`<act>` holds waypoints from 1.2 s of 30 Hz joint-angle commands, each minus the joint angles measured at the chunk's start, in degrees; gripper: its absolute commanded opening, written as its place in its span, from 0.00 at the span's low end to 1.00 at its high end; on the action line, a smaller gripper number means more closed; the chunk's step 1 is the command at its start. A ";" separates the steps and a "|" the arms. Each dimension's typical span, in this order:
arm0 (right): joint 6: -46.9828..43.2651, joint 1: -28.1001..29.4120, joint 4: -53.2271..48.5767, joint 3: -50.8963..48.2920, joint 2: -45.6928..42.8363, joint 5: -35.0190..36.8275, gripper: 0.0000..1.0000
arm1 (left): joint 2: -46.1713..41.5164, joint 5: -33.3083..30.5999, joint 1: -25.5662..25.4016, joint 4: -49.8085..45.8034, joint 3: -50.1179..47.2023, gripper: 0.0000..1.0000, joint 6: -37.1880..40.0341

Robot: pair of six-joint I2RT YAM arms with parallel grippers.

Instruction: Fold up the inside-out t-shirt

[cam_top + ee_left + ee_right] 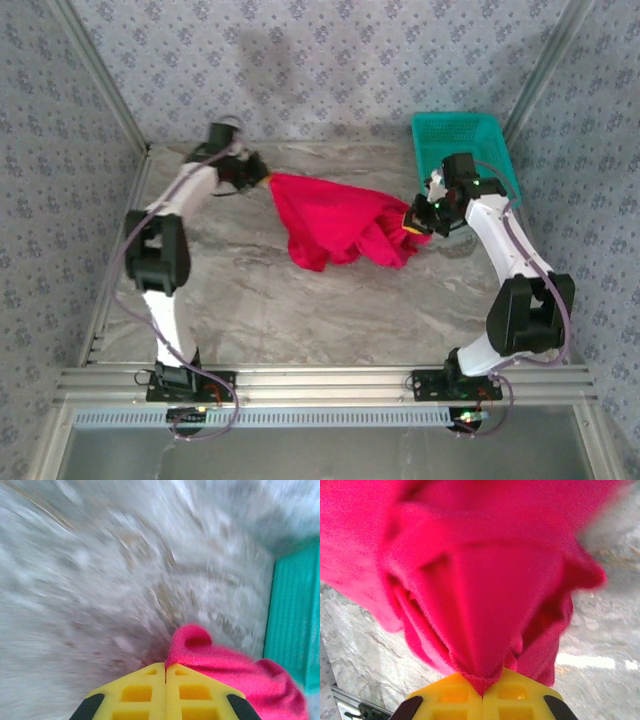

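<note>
The bright red t-shirt (335, 225) hangs stretched between both arms above the marble table, sagging in loose folds in the middle. My left gripper (262, 180) is shut on its left corner near the table's back left; in the left wrist view the yellow jaws (165, 667) pinch the red cloth (235, 672), and the view is blurred. My right gripper (415, 222) is shut on the shirt's right end, just in front of the basket. Seen from the right wrist, the red cloth (485, 580) bunches out from the closed jaws (483, 692).
A teal plastic mesh basket (490, 135) stands at the back right corner, close behind the right arm, and its side (295, 615) shows in the left wrist view. Patterned walls and metal frame posts enclose the marble table (300, 310).
</note>
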 commanded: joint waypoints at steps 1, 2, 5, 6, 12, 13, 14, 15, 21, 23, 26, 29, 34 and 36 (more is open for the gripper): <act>-1.68 -1.49 -3.40 -2.55 -2.66 4.16 0.00 | -4.29 0.98 2.92 -2.62 -5.79 0.00 1.86; -1.68 -2.06 -3.85 -3.10 -3.35 5.64 0.00 | -5.34 0.99 4.86 -2.64 -6.91 0.00 2.03; -1.00 -3.52 -5.06 -3.95 -6.25 13.69 0.00 | -8.02 0.95 9.83 -2.98 -9.39 0.00 2.54; -0.68 -3.88 -5.34 -5.92 -7.33 16.63 0.00 | -8.83 0.72 11.06 -3.06 -9.97 0.00 2.66; 0.89 -7.81 -5.80 -6.42 -11.10 24.49 0.00 | -11.38 -0.16 17.19 -4.75 -10.83 0.00 3.86; 1.21 -8.37 -5.76 -5.57 -11.89 24.86 0.00 | -11.86 0.03 17.99 -4.95 -10.39 0.00 3.92; 1.45 -8.93 -5.80 -4.94 -12.63 25.14 0.00 | -12.44 0.02 18.59 -5.45 -9.55 0.00 4.00; 1.62 -9.33 -6.07 -2.82 -13.28 25.42 0.00 | -12.88 -0.12 18.99 -6.23 -8.49 0.00 4.25; 1.69 -14.31 -7.88 2.74 -16.70 25.17 0.00 | -18.20 -0.23 23.37 -10.50 -2.16 0.00 4.64; 1.91 -15.09 -6.94 2.69 -16.86 22.05 0.00 | -20.42 -0.03 23.77 -10.17 -2.02 0.00 4.23; 3.47 -14.24 -3.58 0.72 -15.01 17.72 0.00 | -21.92 1.60 20.72 -8.83 -3.83 0.01 4.25; 4.12 -12.78 -2.03 -0.78 -12.87 14.73 0.00 | -21.71 0.36 13.88 -8.56 -6.14 0.22 6.57; 3.82 -11.35 -1.65 -1.39 -12.27 15.39 0.00 | -22.09 -2.20 -0.97 -1.99 -14.56 0.41 6.76; 3.77 -11.13 -1.43 -1.49 -12.09 15.27 0.00 | -21.63 -3.24 -9.22 2.28 -18.36 0.47 7.05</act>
